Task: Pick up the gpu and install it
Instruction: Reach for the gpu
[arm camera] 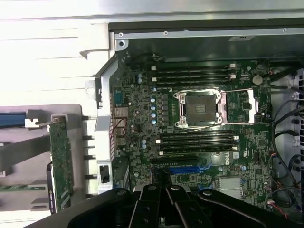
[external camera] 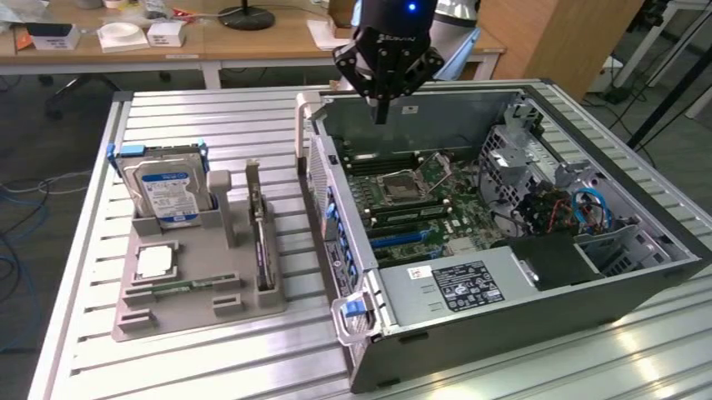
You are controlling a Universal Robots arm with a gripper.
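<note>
Above the open computer case [external camera: 556, 325], your gripper [external camera: 381, 110] hangs with its fingers pinched together and nothing between them. Below it lies the motherboard [external camera: 428, 212]. You can see the gpu [external camera: 260, 242] standing on edge in the grey holder [external camera: 178, 312], on the exterior view's left of the case. It is near the hard drive [external camera: 167, 192] and well apart from the gripper.

I see a slatted aluminium table [external camera: 223, 112], grey parts holder [external camera: 167, 321] lying on it at the exterior view's left, open desktop tower [external camera: 556, 325] on its side just beside it
</note>
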